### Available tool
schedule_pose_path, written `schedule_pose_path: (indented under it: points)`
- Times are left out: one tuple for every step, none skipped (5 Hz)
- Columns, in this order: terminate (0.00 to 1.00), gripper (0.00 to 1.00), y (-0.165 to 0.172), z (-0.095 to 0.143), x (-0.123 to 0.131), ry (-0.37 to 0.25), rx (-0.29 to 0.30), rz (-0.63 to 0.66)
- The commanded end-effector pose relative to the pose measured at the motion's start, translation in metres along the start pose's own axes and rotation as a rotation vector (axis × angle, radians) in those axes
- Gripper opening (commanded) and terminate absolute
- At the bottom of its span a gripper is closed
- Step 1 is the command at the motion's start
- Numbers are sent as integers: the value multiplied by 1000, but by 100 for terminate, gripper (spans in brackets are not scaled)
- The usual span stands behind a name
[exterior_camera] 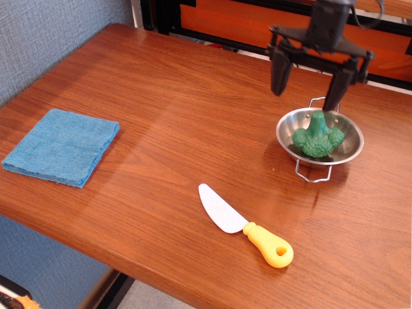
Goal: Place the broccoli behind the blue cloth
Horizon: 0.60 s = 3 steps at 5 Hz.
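Over on the left we see the blue cloth lying flat near the table edge, and moving across we pass a knife with a yellow handle toward the front. On the right, the broccoli sits in the steel bowl, and our gripper hangs just above it, fingers spread wide apart.

You see a dark green broccoli in a shiny silver bowl, and a black pincer. The cloth is plain blue terry. The knife has a white blade and a yellow handle. The desk is reddish-brown wood with fine grain streaks.
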State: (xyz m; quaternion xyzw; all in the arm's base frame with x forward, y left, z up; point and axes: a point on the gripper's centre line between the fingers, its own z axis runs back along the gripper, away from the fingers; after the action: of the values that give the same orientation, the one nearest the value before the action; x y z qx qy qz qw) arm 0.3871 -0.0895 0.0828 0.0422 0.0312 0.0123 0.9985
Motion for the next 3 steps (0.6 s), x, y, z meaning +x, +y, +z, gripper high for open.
schedule_pose_path:
  points:
    - [0,100,-15,0,19,-24,13,-20]
    - [0,100,-19,-9,19,-6,9,-32]
    - [0,100,-21,-15,20,3,9,-34]
